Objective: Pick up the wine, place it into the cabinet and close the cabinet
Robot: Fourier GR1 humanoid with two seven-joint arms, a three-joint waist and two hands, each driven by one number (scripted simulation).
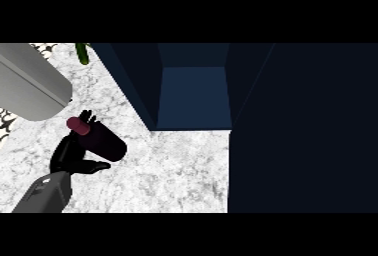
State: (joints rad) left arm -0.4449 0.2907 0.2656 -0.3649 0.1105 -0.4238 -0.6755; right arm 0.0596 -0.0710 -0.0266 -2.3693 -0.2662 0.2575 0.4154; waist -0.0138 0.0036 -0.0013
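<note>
A white marbled table [170, 170] with grey veining fills the lower left and middle of the view. At the upper left a large pale grey cylinder [28, 82] lies tilted across the table's corner, its rounded end pointing down and to the right. Just beside it, at the top edge, a slim green object [82, 53] pokes in; what it is cannot be told. A black-and-white patterned strip [6, 122] shows along the far left edge
</note>
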